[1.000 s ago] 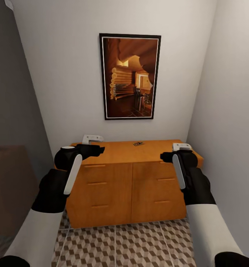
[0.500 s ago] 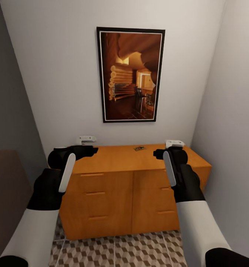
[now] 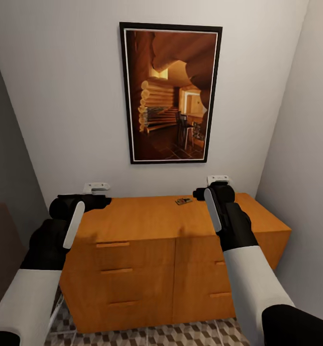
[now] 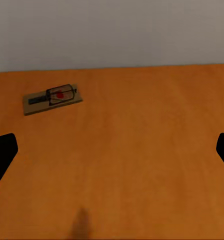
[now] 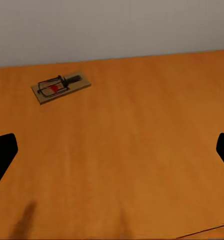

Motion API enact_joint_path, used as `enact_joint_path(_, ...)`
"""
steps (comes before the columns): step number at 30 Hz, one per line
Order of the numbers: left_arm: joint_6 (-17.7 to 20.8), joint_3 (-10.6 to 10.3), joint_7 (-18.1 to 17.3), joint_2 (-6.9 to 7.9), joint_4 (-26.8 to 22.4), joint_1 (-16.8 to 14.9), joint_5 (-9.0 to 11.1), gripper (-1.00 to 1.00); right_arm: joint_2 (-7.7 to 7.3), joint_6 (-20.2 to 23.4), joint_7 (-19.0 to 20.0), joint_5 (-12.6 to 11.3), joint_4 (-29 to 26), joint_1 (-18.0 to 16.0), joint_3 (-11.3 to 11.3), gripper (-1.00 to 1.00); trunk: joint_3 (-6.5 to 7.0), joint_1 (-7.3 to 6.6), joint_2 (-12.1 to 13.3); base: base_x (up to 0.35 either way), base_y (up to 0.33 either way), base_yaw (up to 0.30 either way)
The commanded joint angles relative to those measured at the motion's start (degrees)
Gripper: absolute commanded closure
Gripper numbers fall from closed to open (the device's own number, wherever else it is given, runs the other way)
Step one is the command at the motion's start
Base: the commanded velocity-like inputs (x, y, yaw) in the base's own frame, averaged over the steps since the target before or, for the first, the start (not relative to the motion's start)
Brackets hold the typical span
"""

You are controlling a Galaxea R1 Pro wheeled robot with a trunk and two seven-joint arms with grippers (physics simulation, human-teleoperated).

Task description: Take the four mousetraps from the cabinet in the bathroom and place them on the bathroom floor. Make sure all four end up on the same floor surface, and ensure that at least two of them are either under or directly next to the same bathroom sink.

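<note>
The orange-brown cabinet (image 3: 147,221) stands against the back wall, its drawer fronts shut. One mousetrap (image 3: 183,201), a small flat slab with a wire bar and a red spot, lies on the cabinet top near the rear; a second lies near the top's rear left corner. The other two mousetraps are out of view. My left gripper (image 3: 96,186) hangs over the top's rear left corner, open and empty (image 4: 112,150). My right gripper (image 3: 218,180) hovers just right of the first trap, open and empty (image 5: 112,155). A strip of cube-patterned bathroom floor (image 3: 180,334) shows below the cabinet.
A framed picture (image 3: 170,93) hangs on the white wall above the cabinet. A pale wall (image 3: 305,144) closes in on the right and a grey wall (image 3: 7,158) on the left. A dark brown block (image 3: 0,250) stands at the left edge.
The camera has moved closer, so the cabinet looks larger and sits lower in the picture. Both grippers have come forward over the cabinet top, staying open.
</note>
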Motion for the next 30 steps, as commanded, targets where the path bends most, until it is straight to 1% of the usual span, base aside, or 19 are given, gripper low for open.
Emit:
enact_joint_path(1, 0.20, -0.11, 0.60, 0.34, 0.23, -0.05, 0.67, -1.00, 0.00, 0.24, -0.32, -0.20, 0.97, -0.58, 0.05, -1.00, -0.07, 0.03, -0.04, 0.324, 0.000, 0.000)
enact_joint_path(3, 0.20, -0.10, 0.56, 0.75, 0.68, -0.04, 0.74, -1.00, 0.00, 0.24, -0.32, -0.19, 2.93, -1.56, 0.04, -1.00, -0.07, 0.03, -0.04, 0.324, 0.000, 0.000)
enact_joint_path(4, 0.20, -0.12, 0.56, 1.00, 1.10, -0.04, 0.96, -1.00, 0.00, 0.24, -0.32, -0.22, 4.83, -2.52, 0.04, -1.00, -0.07, 0.03, -0.04, 0.324, 0.000, 0.000)
enact_joint_path(8, 0.20, -0.14, 0.56, 1.28, 1.56, -0.04, 2.00, -1.00, 0.00, 0.24, -0.30, -0.42, 7.98, -4.19, 0.03, -1.00, -0.07, 0.03, -0.04, 0.324, 0.000, 0.000)
enact_joint_path(9, 0.20, -0.15, 0.57, 1.36, 1.71, -0.04, 2.79, -1.00, 0.00, 0.24, -0.29, -0.56, 9.12, -4.90, 0.00, -1.00, -0.07, 0.03, -0.04, 0.324, 0.000, 0.000)
enact_joint_path(14, 0.20, -0.15, 0.59, 1.48, 2.31, -0.04, 5.17, -1.00, 0.00, 0.24, -0.24, -0.79, 11.46, -6.61, -0.02, -1.00, -0.07, 0.03, -0.04, 0.297, 0.000, 0.000)
enact_joint_path(16, 0.20, -0.15, 0.59, 1.48, 2.73, -0.04, 5.65, -1.00, 0.00, 0.24, -0.24, -0.82, 12.15, -7.21, -0.04, -1.00, -0.07, 0.03, -0.04, 0.152, 0.000, 0.000)
enact_joint_path(19, 0.20, -0.16, 0.59, 1.47, 3.51, -0.04, 6.10, -1.00, 0.00, 0.24, -0.21, -0.91, 14.09, -8.48, -0.05, -1.00, -0.07, 0.03, -0.04, 0.083, 0.000, 0.000)
enact_joint_path(23, 0.20, -0.16, 0.59, 1.43, 4.22, -0.04, 6.27, -1.00, 0.00, 0.24, -0.14, -0.97, 16.13, -9.34, -0.05, -1.00, -0.07, 0.03, -0.04, 0.033, 0.000, 0.000)
enact_joint_path(28, 0.20, -0.16, 0.59, 1.39, 6.37, -0.36, 6.41, -1.00, 0.00, 0.24, 0.09, -1.03, 17.62, -9.78, -0.21, -1.00, -0.07, 0.03, -0.04, 0.010, 0.000, 0.000)
enact_joint_path(30, 0.20, -0.16, 0.59, 1.42, 8.16, -0.66, 6.45, -1.00, 0.00, 0.24, 0.15, -1.04, 17.92, -9.86, -0.31, -1.00, -0.07, 0.03, -0.04, 0.003, 0.000, 0.000)
